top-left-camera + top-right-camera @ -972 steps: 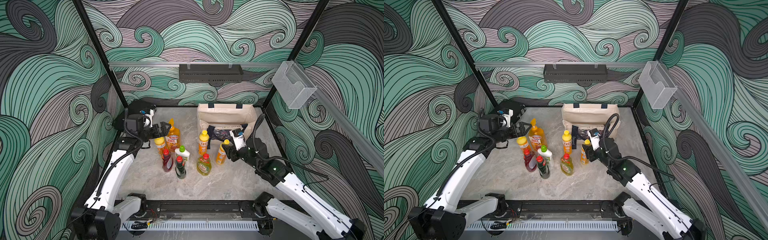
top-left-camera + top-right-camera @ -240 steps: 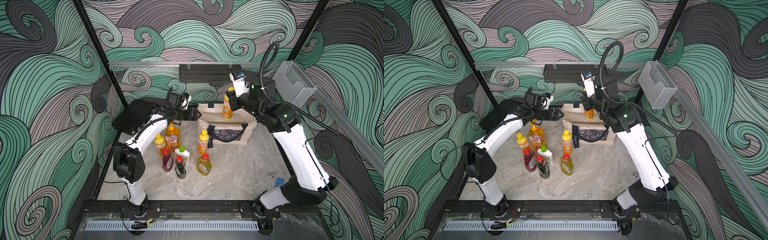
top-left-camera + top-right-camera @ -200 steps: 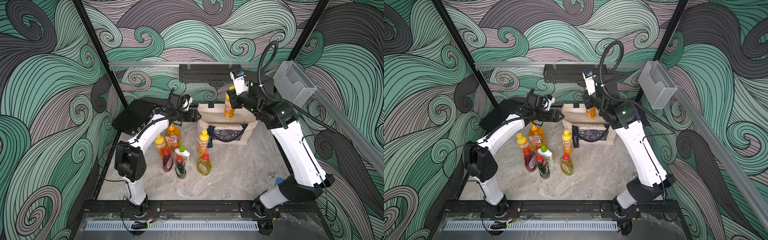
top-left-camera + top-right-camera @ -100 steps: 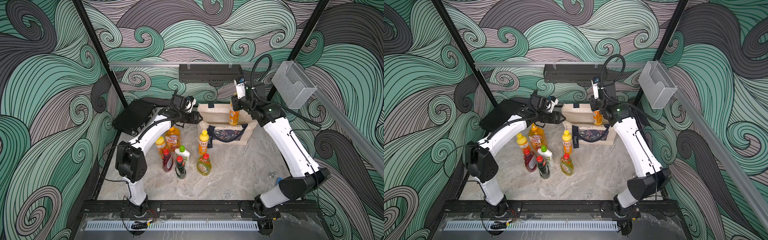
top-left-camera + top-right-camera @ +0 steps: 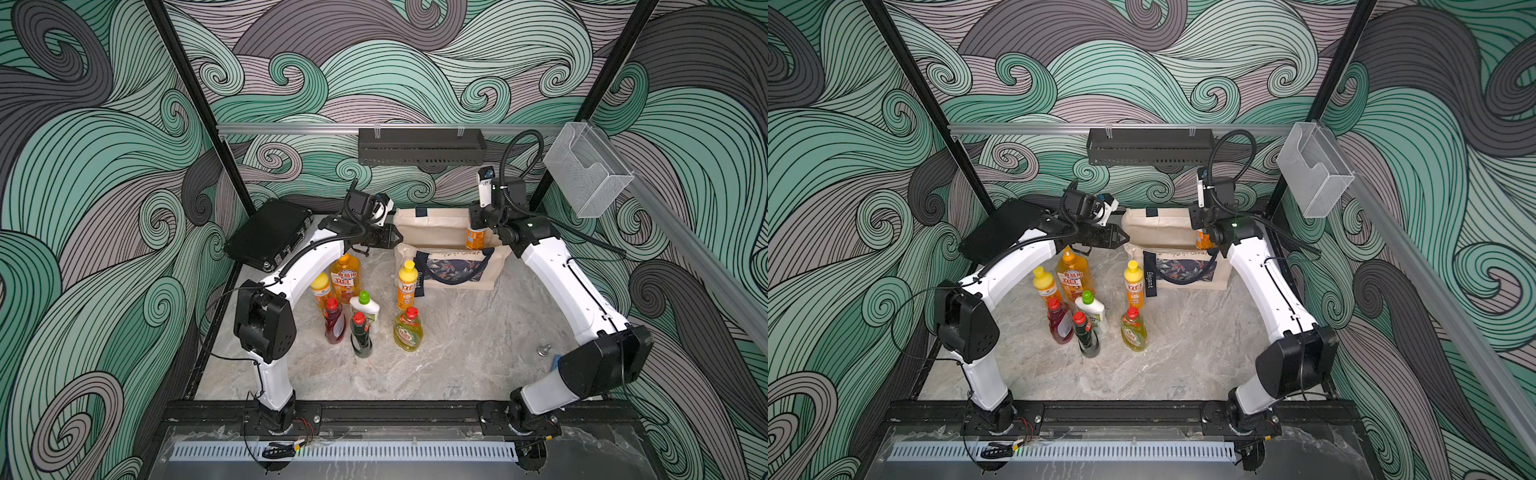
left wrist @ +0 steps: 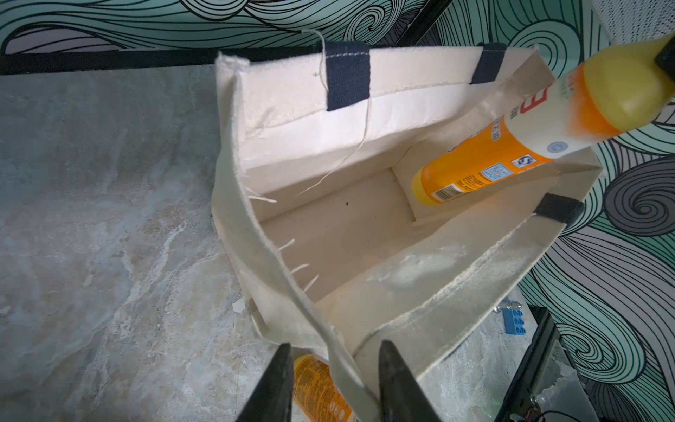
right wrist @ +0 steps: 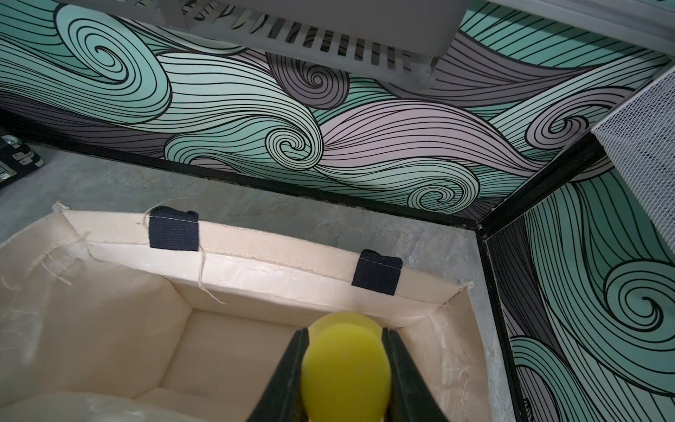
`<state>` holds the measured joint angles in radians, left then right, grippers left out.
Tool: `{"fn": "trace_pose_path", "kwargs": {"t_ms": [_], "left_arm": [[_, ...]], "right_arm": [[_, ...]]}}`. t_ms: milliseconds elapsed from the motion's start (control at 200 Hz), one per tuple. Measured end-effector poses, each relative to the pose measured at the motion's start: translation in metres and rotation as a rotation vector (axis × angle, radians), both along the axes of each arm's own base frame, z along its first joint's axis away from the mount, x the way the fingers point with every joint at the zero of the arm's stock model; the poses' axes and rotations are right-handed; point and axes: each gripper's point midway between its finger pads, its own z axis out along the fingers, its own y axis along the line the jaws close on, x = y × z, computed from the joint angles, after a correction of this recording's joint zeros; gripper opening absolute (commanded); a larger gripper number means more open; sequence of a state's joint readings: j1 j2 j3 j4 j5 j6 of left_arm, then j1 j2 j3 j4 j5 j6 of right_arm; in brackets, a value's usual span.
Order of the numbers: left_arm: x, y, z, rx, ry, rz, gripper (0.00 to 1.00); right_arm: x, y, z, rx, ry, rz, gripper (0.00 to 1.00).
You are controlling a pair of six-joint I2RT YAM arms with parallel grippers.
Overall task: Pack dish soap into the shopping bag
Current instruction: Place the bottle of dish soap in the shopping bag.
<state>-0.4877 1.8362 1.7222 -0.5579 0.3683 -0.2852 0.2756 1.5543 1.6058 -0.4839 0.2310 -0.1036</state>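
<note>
Canvas bag (image 5: pixel 432 226): soft cream cloth, standing open at the back of the table (image 5: pixel 457 353); walls will likely sag if pushed, so the rim is the place to hold
Left gripper (image 6: pixel 336 345): jaws part-way apart, astride the bag's near rim at its left end; cloth between them, not visibly pinched
Right gripper (image 7: pixel 345 331): clamped on the yellow cap (image 7: pixel 347 369) of an orange bottle (image 6: pixel 485 171)
Bottle place: hanging inside the bag's right end, base low; whether it touches the bottom I cannot tell
Bottle handling: smooth stiff plastic, probably full and weighty; a cap grip may let it swing, the neck looks surest
Unpacked: seven bottles (image 5: pixel 364 309) stand on the table before the bag
</note>
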Motion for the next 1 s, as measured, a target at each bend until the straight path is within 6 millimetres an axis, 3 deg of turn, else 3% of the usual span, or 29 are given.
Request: {"fn": "trace_pose_path", "kwargs": {"t_ms": [175, 420, 545, 856, 1001], "left_arm": [[-0.002, 0.001, -0.002, 0.01, 0.003, -0.008, 0.35], [-0.003, 0.001, -0.004, 0.016, 0.01, -0.013, 0.34], [-0.004, 0.002, -0.004, 0.018, 0.012, -0.014, 0.33], [-0.006, 0.0, -0.003, 0.017, 0.01, -0.024, 0.32], [-0.007, -0.002, -0.003, 0.014, 0.011, -0.03, 0.31]], "right_arm": [[0.005, -0.006, -0.012, 0.013, -0.002, -0.019, 0.0], [0.011, -0.036, -0.032, 0.051, -0.012, -0.087, 0.0], [0.01, -0.038, -0.043, 0.05, 0.002, -0.089, 0.0], [0.012, -0.046, -0.03, 0.082, -0.06, -0.1, 0.0], [0.012, -0.051, -0.034, 0.086, -0.066, -0.112, 0.0]]}}
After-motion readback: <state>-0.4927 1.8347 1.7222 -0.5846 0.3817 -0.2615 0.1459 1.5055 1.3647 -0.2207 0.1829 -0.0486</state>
